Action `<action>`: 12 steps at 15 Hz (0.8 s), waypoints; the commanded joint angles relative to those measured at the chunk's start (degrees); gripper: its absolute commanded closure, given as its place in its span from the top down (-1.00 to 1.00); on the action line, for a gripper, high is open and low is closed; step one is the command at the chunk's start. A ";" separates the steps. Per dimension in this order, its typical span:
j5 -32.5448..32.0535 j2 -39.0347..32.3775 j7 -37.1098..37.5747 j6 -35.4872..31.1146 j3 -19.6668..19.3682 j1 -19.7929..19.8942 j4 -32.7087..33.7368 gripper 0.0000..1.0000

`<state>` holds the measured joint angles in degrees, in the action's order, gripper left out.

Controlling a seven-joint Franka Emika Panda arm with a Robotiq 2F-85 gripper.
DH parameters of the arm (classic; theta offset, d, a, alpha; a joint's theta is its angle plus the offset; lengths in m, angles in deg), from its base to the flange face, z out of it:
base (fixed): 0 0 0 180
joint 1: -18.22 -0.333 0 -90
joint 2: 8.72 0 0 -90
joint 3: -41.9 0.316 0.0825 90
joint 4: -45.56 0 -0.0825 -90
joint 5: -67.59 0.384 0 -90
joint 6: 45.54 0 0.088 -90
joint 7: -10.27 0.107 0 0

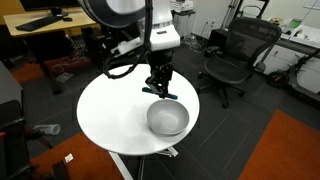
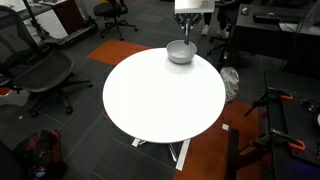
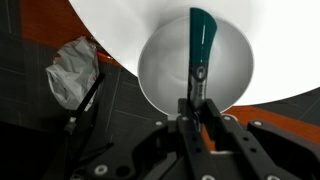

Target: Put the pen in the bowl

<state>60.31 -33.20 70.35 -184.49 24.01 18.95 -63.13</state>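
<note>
The light-grey bowl [image 1: 167,119] sits on the round white table [image 1: 110,115], near its edge. It also shows in the far exterior view [image 2: 181,52] and in the wrist view [image 3: 160,70]. My gripper [image 3: 197,103] is shut on the pen [image 3: 200,45], a dark pen with a teal section, and holds it directly above the bowl's inside. In an exterior view the gripper [image 1: 159,90] hangs just above the bowl's rim; the pen can be made out there.
A black office chair [image 1: 235,55] stands beyond the table. A desk [image 1: 45,25] is at the back. A crumpled grey bag [image 3: 72,72] lies on the floor beside the table. Orange carpet [image 1: 290,150] covers part of the floor. Another chair [image 2: 35,65] stands nearby.
</note>
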 commanded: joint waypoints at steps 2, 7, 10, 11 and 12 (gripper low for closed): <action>1.10 -5.13 1.48 -0.05 0.50 2.10 4.47 -0.91; 3.20 -9.49 1.93 -1.28 0.39 3.03 8.63 -0.91; 4.22 -11.00 2.21 -2.02 0.36 3.30 10.64 -0.13; 4.43 -11.37 2.48 -2.16 0.32 3.31 11.13 -0.11; 4.61 -11.68 2.56 -2.14 0.28 3.31 11.54 0.03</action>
<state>63.77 -43.39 71.44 -186.18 24.08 21.78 -54.07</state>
